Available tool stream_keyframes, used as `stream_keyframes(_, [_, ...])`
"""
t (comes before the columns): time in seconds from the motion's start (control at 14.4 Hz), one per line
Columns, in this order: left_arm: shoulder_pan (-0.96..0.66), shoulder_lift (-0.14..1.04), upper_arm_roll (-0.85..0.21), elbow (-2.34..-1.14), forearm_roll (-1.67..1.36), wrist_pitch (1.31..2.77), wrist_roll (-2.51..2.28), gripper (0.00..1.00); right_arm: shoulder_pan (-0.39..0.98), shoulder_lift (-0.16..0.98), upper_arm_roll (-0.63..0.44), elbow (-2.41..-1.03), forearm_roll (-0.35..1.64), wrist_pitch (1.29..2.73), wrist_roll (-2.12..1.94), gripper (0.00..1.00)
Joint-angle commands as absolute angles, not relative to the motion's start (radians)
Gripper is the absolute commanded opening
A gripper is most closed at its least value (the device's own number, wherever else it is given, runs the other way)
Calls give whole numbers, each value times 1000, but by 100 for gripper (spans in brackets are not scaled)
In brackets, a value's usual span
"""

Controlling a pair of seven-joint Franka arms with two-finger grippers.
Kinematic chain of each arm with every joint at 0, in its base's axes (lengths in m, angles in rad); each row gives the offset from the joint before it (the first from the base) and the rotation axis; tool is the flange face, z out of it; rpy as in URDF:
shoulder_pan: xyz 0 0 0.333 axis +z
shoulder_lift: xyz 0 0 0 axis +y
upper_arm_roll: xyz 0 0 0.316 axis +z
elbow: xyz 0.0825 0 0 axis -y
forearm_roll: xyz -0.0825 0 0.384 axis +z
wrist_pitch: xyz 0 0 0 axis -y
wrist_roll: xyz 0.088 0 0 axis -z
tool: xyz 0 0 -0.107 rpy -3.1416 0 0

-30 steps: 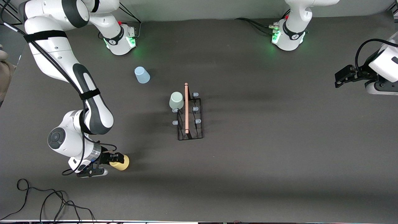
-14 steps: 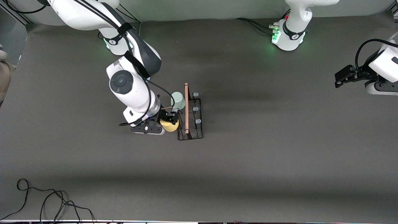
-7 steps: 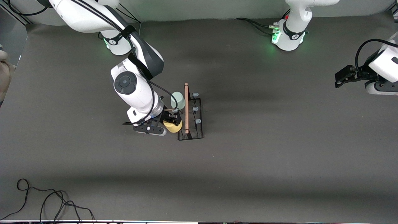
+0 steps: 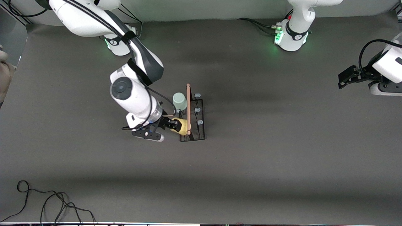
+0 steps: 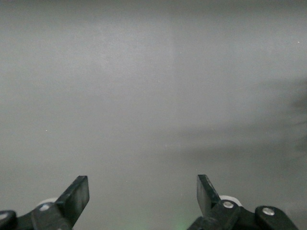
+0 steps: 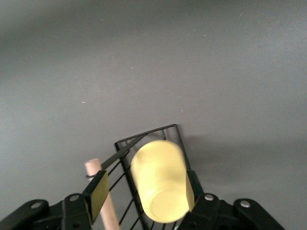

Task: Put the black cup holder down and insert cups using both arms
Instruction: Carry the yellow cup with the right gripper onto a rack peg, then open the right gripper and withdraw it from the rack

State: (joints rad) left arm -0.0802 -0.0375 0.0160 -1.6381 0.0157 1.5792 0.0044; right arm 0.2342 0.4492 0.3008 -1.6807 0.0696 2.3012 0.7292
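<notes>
My right pincer [image 4: 173, 124] lets go of the small yellow plastic cup [image 6: 160, 182] over the black wire cup holder [image 4: 200, 135], next I draw back from it, while my left pincer [image 5: 143, 195] waits wide open, holding nothing.

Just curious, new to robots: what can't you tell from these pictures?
Whether the yellow cup sits on a peg: front and right wrist views, hidden by the cup and right end effector.
Most of the left arm: front view, cut off by the edge.
Peg under the mint cup: front view, covered by it.

Right gripper [image 4: 176, 124] opening, arm extended; left gripper [image 5: 143, 196] spread, waiting.
</notes>
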Motion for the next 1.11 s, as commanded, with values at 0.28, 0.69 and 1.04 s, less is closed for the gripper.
stream_keyframes(0.28, [-89,-34,21,-1625,28,1572,15,100,256,177,108,-1775,158,2082,441,95])
stream_keyframes(0.69, [-89,-34,21,-1624,28,1574,15,100,255,-29,-47,-1875,150,2040,195,100])
stream_keyframes(1.04, [-87,-34,21,-1624,28,1574,15,100,203,-22,-81,-1737,126,1811,153,100])
